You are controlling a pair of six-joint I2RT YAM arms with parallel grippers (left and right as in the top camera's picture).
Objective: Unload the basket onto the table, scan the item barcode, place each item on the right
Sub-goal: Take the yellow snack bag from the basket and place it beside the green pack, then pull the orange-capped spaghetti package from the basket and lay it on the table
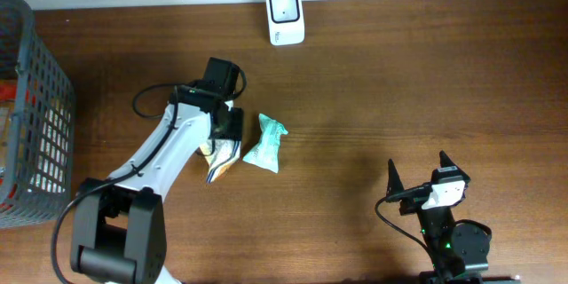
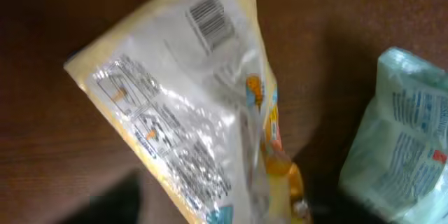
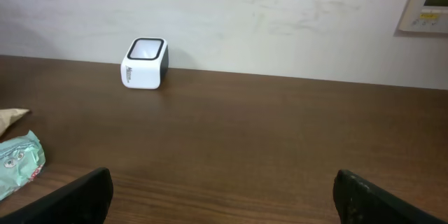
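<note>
Left gripper (image 1: pixel 223 140): positioned directly over the yellow packet (image 1: pixel 217 163), near the counter's (image 1: pixel 373 80) left-centre. Its fingers show as dark blurs at the lower edge of the left wrist view; the jaws stand partly open and do not have hold of the packet, though whether they are moving cannot be told.

Yellow packet (image 2: pixel 189 119): one. It has a clear, shiny face with yellow edging and lies tilted across the left wrist view. One barcode (image 2: pixel 210 22) shows on its upper end, facing the left wrist camera.

Green packet (image 1: pixel 264 143): one. It lies on the counter just beside the yellow packet, on its right, crumpled, with print on its face.

Scanner (image 1: pixel 285 15): one, white with a dark window. It stands at the far edge of the counter, well apart from both packets.

Basket (image 1: pixel 31 115): one, grey wire, at the counter's left edge, with contents that cannot be identified.

Right gripper (image 1: pixel 417 161): spread wide with nothing between its fingers (image 3: pixel 73 197), hanging over bare counter at the near right, well apart from both packets.
</note>
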